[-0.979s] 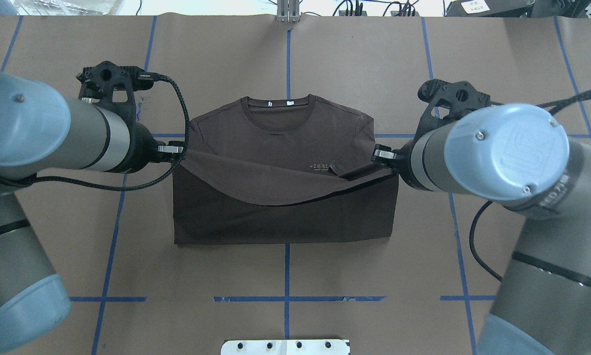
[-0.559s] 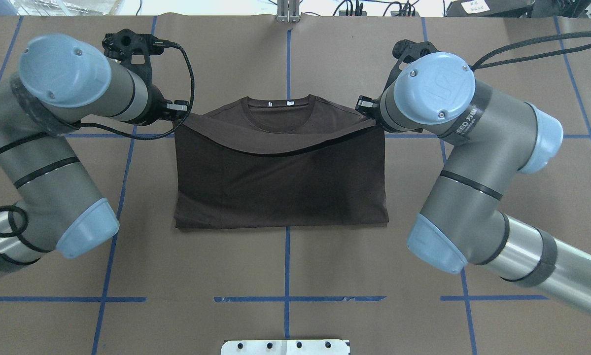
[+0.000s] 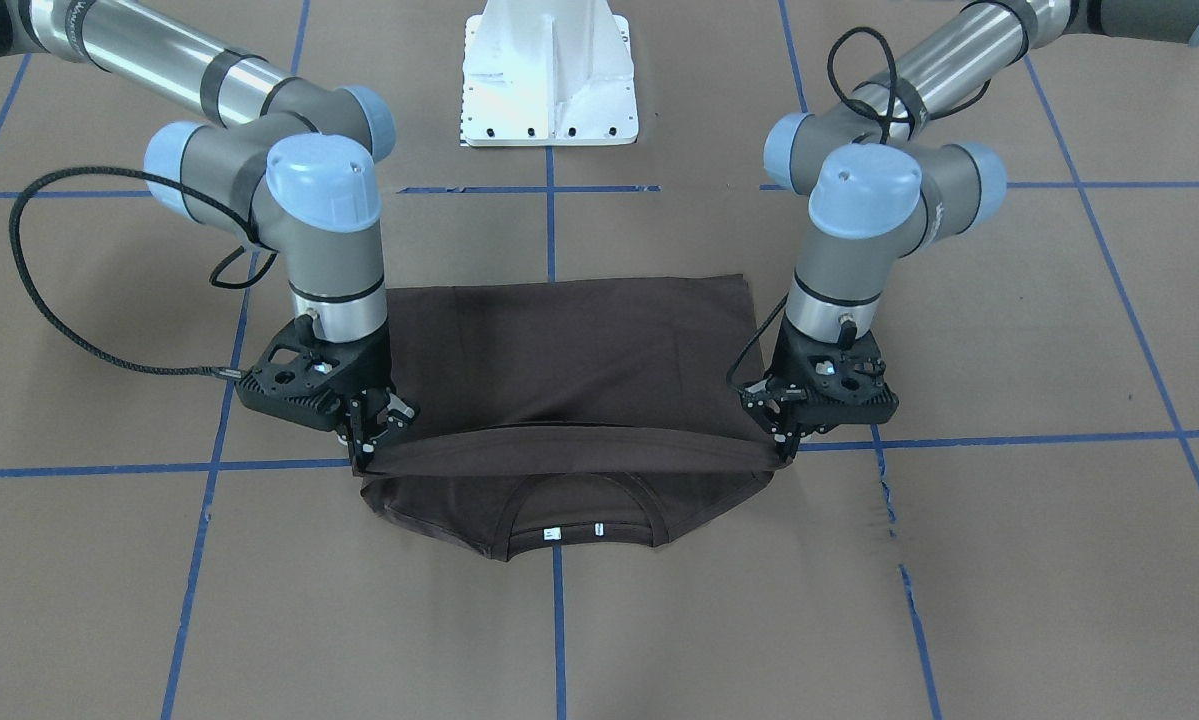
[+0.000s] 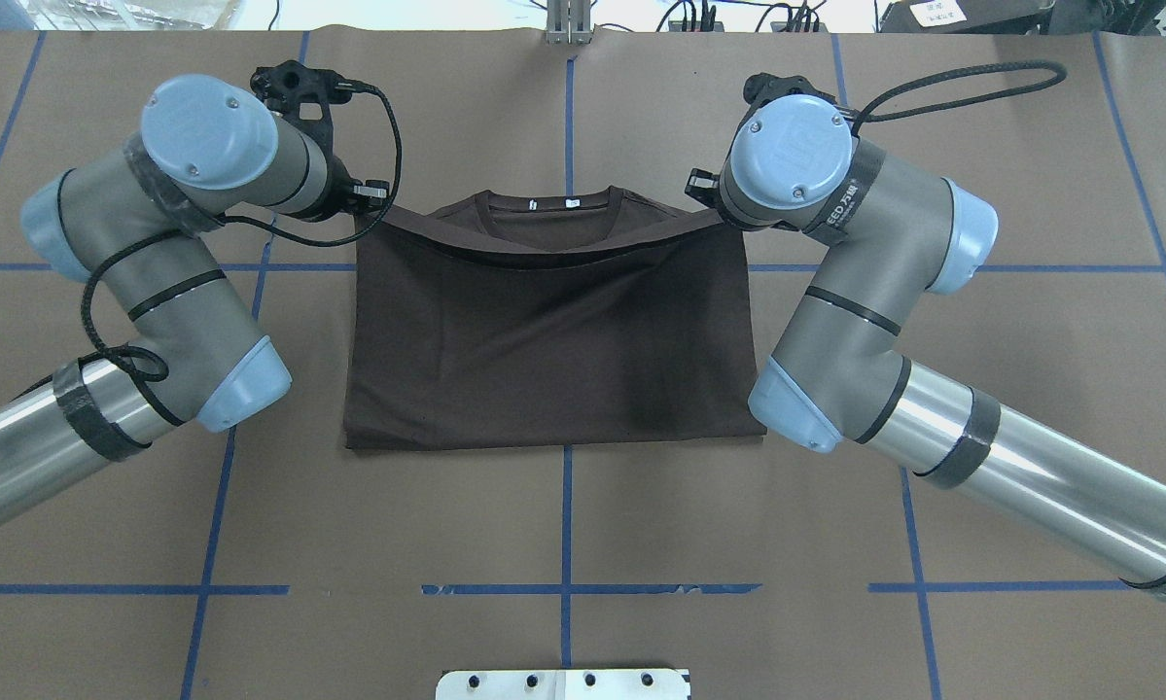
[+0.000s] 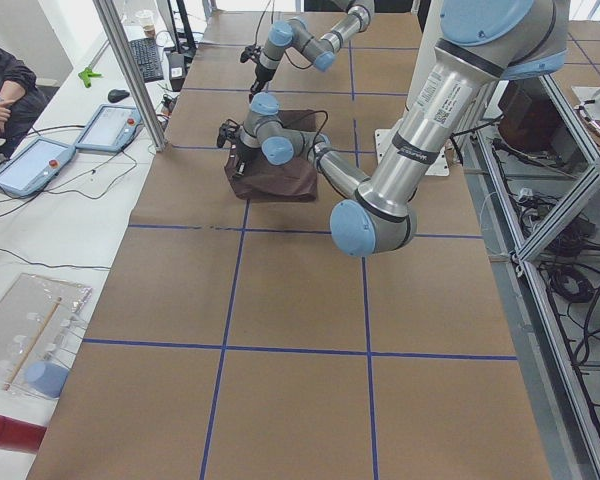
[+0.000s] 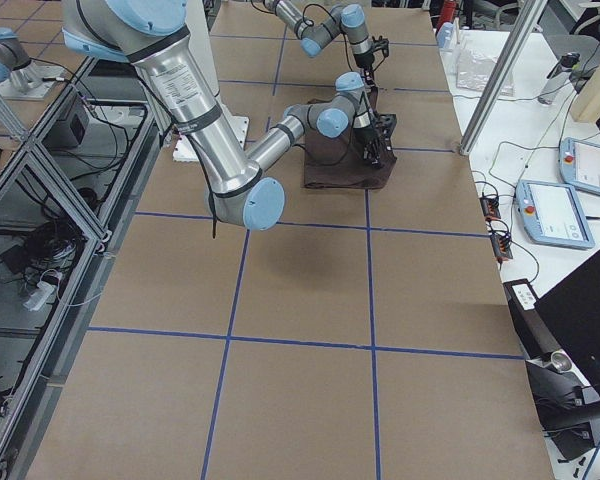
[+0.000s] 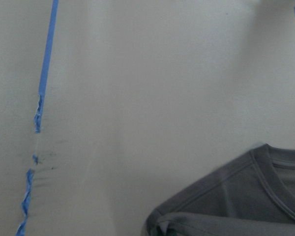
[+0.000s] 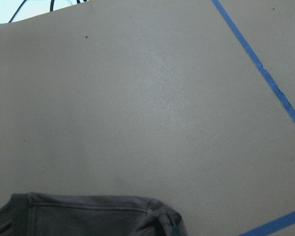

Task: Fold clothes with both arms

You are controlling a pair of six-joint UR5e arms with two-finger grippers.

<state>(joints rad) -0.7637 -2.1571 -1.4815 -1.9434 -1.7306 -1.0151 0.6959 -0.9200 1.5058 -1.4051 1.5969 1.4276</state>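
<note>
T-shirt point(image 4: 553, 340) lies doubled over on the counter point(image 4: 563, 525), straight out from the pedestal base point(image 3: 549, 75). The fold line is on the base side and the collar point(image 4: 548, 209) on the far side. Its long axis runs crosswise to the base, hand to hand. The hem point(image 3: 569, 450) sags slightly between the hands, just short of the collar on the base side. Left hand point(image 3: 782, 448) is clenched on one hem corner, right hand point(image 3: 364, 452) on the other, both equally near. Likely remaining: carry away from the base, lower onto the shoulders, then release.
</note>
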